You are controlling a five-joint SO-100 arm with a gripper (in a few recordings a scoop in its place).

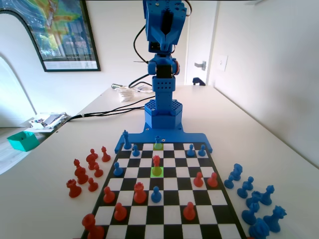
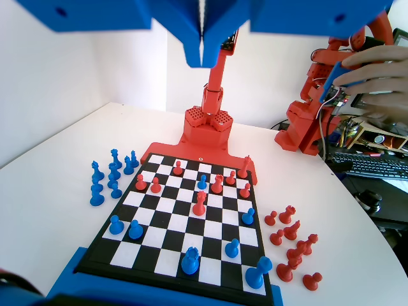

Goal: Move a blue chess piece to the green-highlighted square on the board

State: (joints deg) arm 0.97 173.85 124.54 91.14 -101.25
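Observation:
My gripper (image 2: 202, 57) hangs high above the board (image 2: 125, 255), its jaws closed together with nothing between them. In the fixed view the gripper (image 1: 164, 35) is folded up on the blue arm, far above the pieces. The green-highlighted square (image 1: 157, 172) lies in the board's middle column, and a red piece (image 1: 156, 162) stands on it. Three rows further, a small blue chess piece (image 1: 158, 141) stands on a duller yellow-green square (image 1: 158, 147) just in front of the arm's base. The wrist view shows that blue piece (image 2: 190, 261) near the bottom edge and the red piece (image 2: 199, 203) mid-board.
Several more blue pieces (image 1: 156, 194) and red pieces (image 1: 139, 192) are spread over the board. Captured red pieces (image 1: 82, 174) cluster left of the board in the fixed view, blue ones (image 1: 251, 196) right. A teal box (image 1: 22, 141) and cables (image 1: 114, 107) lie far left.

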